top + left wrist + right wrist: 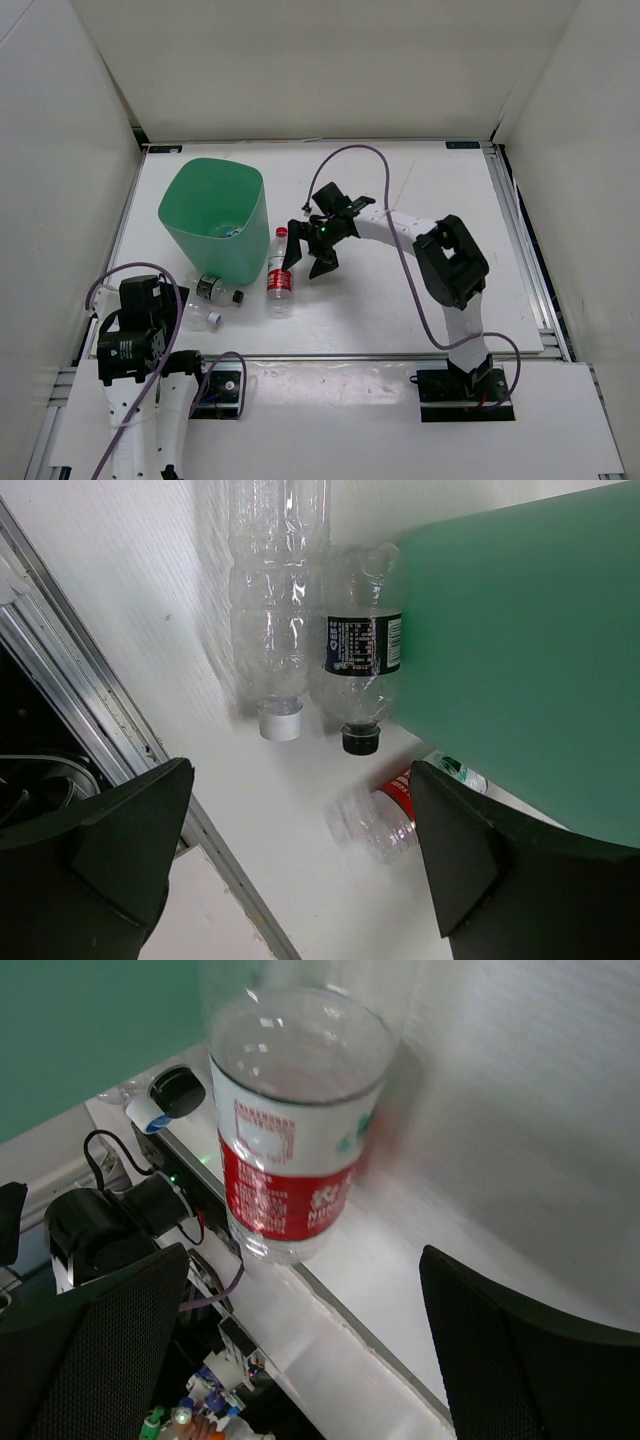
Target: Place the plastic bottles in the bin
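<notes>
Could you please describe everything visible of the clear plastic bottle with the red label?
The clear plastic bottle with the red label is small, with a red cap and a red-and-white band around its middle; it looks empty. It lies on the white table, cap pointing away from the arms, just right of the mint-green plastic bin. The right gripper hovers by it, fingers open, not gripping.

Mint-green bin (212,215). Red-labelled bottle (280,275), clear, red cap. Dark-labelled bottle (362,650), black cap. Plain clear bottle (270,600), white cap. White table (350,320).
</notes>
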`<state>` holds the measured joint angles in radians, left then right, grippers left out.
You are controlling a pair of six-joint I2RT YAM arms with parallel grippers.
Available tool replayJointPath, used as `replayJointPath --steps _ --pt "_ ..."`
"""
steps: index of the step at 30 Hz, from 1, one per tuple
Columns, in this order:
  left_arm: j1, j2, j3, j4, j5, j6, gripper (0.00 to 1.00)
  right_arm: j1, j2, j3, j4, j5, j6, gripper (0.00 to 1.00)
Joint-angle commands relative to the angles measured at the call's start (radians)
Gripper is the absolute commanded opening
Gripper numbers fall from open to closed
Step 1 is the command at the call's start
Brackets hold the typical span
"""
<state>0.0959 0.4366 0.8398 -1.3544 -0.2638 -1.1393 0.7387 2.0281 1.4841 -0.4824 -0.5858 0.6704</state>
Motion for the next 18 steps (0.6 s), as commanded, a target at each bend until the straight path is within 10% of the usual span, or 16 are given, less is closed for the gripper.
replayJointPath --steps 1,7,18 --pt "-0.004 -0.006 0.012 -0.049 0.014 0.019 1.00 0.019 0.046 0.091 0.053 -0.061 -0.012 1.00" --pt "-0.004 -0.006 0.030 -0.067 0.024 0.059 1.00 0.028 0.214 0.258 0.030 -0.089 0.009 1.00" --pt "-0.004 -0.024 -0.034 -0.068 0.024 0.007 1.00 0.019 0.143 0.156 -0.047 -0.111 -0.020 0.44"
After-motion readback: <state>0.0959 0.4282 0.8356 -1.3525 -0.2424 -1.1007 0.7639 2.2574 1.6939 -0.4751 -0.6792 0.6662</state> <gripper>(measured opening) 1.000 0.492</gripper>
